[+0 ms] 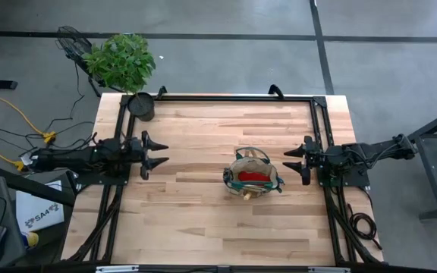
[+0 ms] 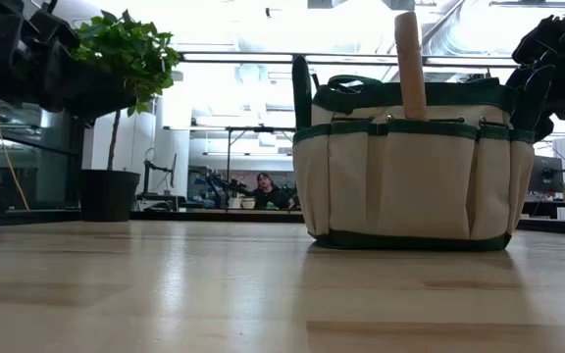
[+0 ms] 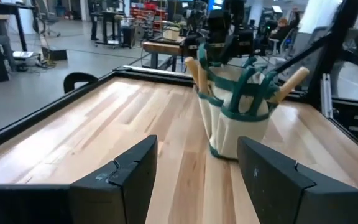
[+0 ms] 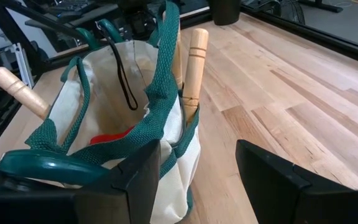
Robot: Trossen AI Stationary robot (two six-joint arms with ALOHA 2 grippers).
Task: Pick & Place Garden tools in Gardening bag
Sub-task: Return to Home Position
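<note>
My left hand [image 1: 158,154] hovers over the left edge of the pale wooden tabletop [image 1: 203,220], fingers spread wide with nothing between them. Behind it, at the far left corner, a round black pot [image 1: 141,106] holding a leafy green plant [image 1: 120,61] stands just inside the black metal frame rail [image 1: 218,97] that rims the tabletop. In front of this hand the boards lie bare all the way across to the small tan fabric tote with dark green trim and handles [image 1: 253,176], which stands upright well apart from it, right of the middle. The stretch towards the near edge is open wood as well.

From the tote's round mouth rise three pale wooden tool handles, two close together on one side [image 4: 194,59] and one leaning outward [image 4: 17,90] on the other. A red glove [image 4: 114,135] lies down inside, and the smooth green grips of the pruners [image 4: 42,167] rest at the rim nearest my right hand.

My right hand [image 1: 298,161] sits at the right edge of the tabletop, its fingers spread and holding nothing. The tote is just beside its fingertips; I cannot tell whether they touch the fabric. Beyond the far rail, in the room, a person [image 2: 263,186] sits at a bench.
</note>
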